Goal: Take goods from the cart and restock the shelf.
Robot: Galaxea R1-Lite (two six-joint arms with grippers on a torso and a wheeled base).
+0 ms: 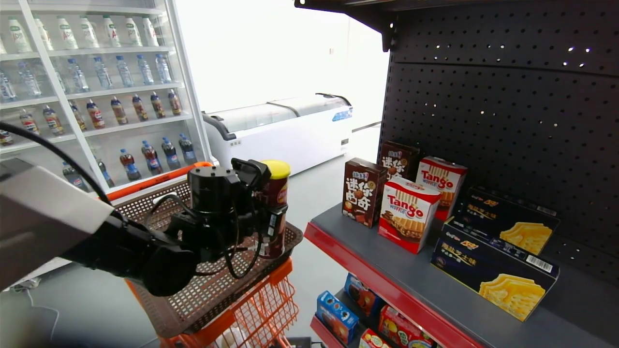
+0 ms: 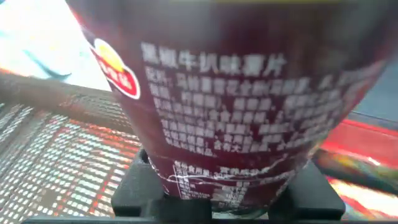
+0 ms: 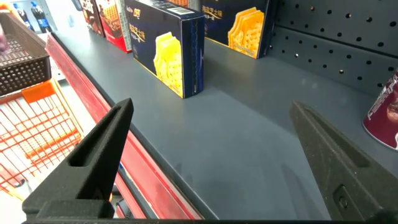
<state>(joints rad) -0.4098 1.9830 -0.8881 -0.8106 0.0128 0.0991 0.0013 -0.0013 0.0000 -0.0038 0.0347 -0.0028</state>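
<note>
My left gripper is shut on a dark red chip canister with a yellow lid, held upright above the cart's brown mesh basket. In the left wrist view the canister stands between the black pads. The grey shelf with its red front edge lies to the right of the canister. My right gripper is open over a bare stretch of that shelf, nothing between its fingers.
On the shelf stand brown boxes, red-and-white wafer boxes and dark blue boxes. Another dark red canister stands farther along the shelf. The orange cart is left of the shelf. A drinks fridge and a chest freezer stand behind.
</note>
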